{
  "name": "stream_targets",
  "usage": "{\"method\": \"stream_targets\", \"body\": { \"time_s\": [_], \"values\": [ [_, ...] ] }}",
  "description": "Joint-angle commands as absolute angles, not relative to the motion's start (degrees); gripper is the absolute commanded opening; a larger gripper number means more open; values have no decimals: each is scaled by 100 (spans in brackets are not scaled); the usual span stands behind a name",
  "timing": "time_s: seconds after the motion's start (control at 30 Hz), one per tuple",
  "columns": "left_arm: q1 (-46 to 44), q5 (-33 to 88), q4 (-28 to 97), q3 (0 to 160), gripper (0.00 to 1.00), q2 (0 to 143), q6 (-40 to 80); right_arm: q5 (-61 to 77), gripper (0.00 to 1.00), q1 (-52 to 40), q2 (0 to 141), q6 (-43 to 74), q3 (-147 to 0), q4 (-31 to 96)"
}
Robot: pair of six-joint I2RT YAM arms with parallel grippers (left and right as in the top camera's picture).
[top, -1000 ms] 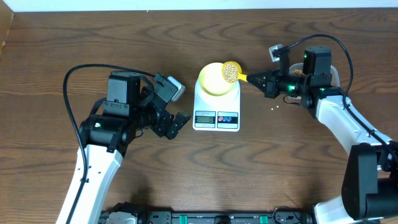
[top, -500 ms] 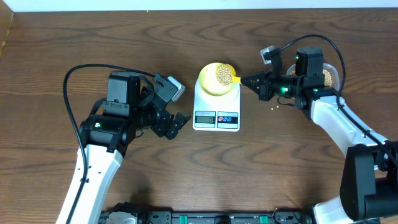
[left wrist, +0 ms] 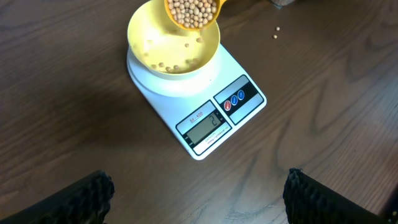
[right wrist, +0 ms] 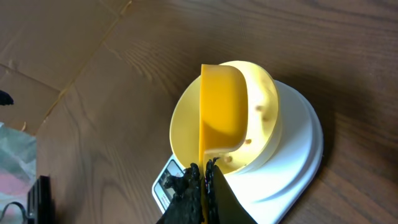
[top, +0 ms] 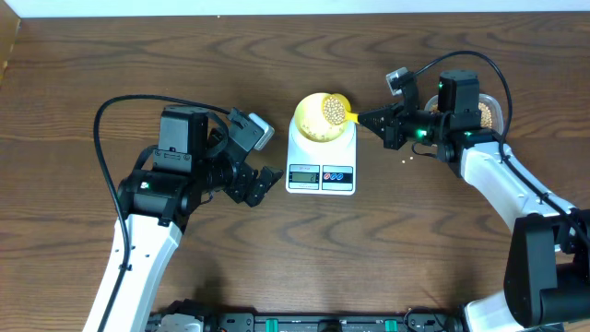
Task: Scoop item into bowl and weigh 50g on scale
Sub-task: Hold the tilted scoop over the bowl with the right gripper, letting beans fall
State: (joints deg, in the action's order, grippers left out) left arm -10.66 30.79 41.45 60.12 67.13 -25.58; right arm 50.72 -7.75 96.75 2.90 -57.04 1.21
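Note:
The pale yellow bowl [top: 313, 120] sits on the white scale [top: 321, 159] at mid-table, with a few beans [left wrist: 174, 65] in its bottom. My right gripper [top: 367, 117] is shut on the handle of a bright yellow scoop [top: 336, 110] heaped with beans, held over the bowl's right rim. In the right wrist view the scoop [right wrist: 221, 115] is rolled on its side above the bowl [right wrist: 264, 99], pinched between the gripper [right wrist: 204, 173] fingers. My left gripper [top: 267, 181] hangs open left of the scale; its fingers [left wrist: 87, 199] frame bare table, with the scale [left wrist: 205, 112] ahead of them.
A couple of loose beans [top: 408, 162] lie on the wood right of the scale. A clear tub of beans [top: 489, 112] stands behind my right arm. Cables loop over both arms. The table's front edge carries a black rail [top: 313, 323].
My right gripper has shifted the loaded scoop slightly leftward over the bowl's right rim. The left arm has not moved.

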Motion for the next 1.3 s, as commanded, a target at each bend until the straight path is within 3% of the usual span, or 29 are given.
{"method": "stream_targets", "body": {
  "time_s": [0.0,1.27],
  "values": [
    [-1083,3148,4128,5983,89,6735,-2633,5089,1,-803,9710,16,-5719,106],
    [-1083,3148,4128,5983,89,6735,-2633,5087,1,-810,9710,-548,-5719,104]
  ]
}}
